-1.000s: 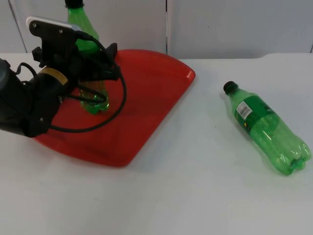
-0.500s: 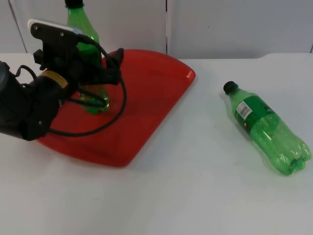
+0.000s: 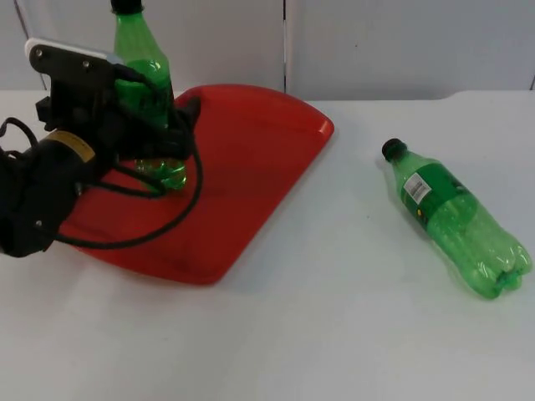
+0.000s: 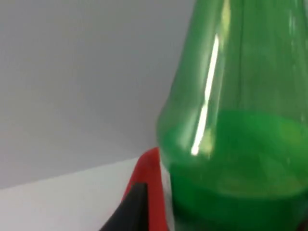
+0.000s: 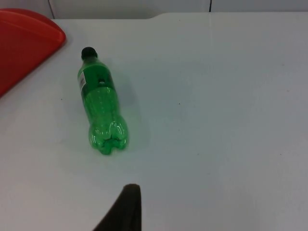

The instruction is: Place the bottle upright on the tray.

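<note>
Two green bottles are in play. One bottle [image 3: 142, 75] stands upright on the red tray [image 3: 242, 167], near the tray's back left part, its dark cap up against the grey wall [image 3: 376, 42]. The left gripper [image 3: 155, 138] is at this bottle's upper body; whether its fingers grip the bottle or stand off it I cannot tell, since the arm hides them from above. In the left wrist view the bottle's green shoulder [image 4: 236, 134] looms very close, with a strip of tray edge [image 4: 150, 183] just beside it and a black fingertip [image 4: 130, 211] in front.

A second bottle [image 3: 456, 217] lies on its side on the white bench [image 3: 334, 334], well apart from the tray, black cap toward the tray and base away from it. The right wrist view looks onto this lying bottle [image 5: 98, 101] and a corner of the tray [image 5: 24, 43]; the right arm waits, and its fingers are open.
</note>
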